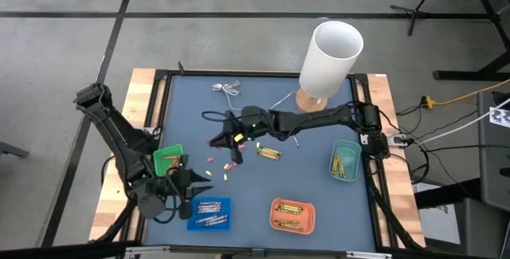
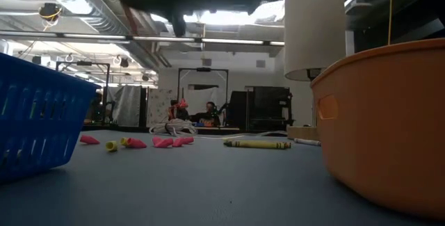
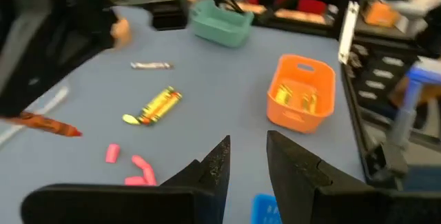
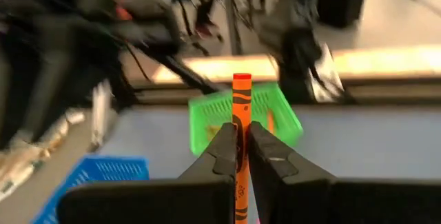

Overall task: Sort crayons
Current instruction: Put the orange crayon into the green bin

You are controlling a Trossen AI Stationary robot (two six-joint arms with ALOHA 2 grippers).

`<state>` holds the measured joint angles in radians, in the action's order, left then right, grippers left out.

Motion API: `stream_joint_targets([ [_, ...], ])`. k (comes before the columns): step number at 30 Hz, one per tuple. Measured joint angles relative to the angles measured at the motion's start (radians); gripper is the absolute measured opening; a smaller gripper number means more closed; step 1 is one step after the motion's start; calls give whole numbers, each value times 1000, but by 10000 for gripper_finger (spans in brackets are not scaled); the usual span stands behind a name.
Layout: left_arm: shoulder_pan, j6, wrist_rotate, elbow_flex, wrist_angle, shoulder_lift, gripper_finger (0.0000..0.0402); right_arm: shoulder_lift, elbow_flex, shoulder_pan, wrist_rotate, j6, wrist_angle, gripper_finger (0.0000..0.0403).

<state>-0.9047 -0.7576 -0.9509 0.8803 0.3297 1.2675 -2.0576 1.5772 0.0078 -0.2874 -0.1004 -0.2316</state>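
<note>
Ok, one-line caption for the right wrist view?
Right claw shut on an upright orange crayon, facing the green basket.

The right gripper [image 4: 240, 156] pinches a slim orange-red crayon [image 4: 241, 110] (upright between its dark fingers); beyond stands a green plastic mesh basket [image 4: 207, 117], with a blue mesh basket [image 4: 103, 172] nearer on the grey-blue tabletop [image 4: 372, 148].

No readable text, brand or number anywhere. Dark printing on the orange crayon [image 4: 241, 124] wrapper, too blurred to read. Same for the yellow crayon [image 3: 157, 105] label.
</note>
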Motion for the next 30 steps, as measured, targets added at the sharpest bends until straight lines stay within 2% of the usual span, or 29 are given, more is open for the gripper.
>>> stream_joint_targets([
  [6, -3, 0, -148, 0, 0, 0, 82, 1, 0, 28, -56, 1, -134, 17],
  [10, -3, 5, -197, 0, 1, 0, 82, 1, 0, 51, -94, 1, -178, 17],
  [22, -5, 8, -202, 0, 0, 1, 82, 1, 0, 112, -98, 56, -191, 17],
  [30, 5, 8, -190, 0, 1, 1, 82, 2, 0, 112, -99, 56, -276, 17],
])
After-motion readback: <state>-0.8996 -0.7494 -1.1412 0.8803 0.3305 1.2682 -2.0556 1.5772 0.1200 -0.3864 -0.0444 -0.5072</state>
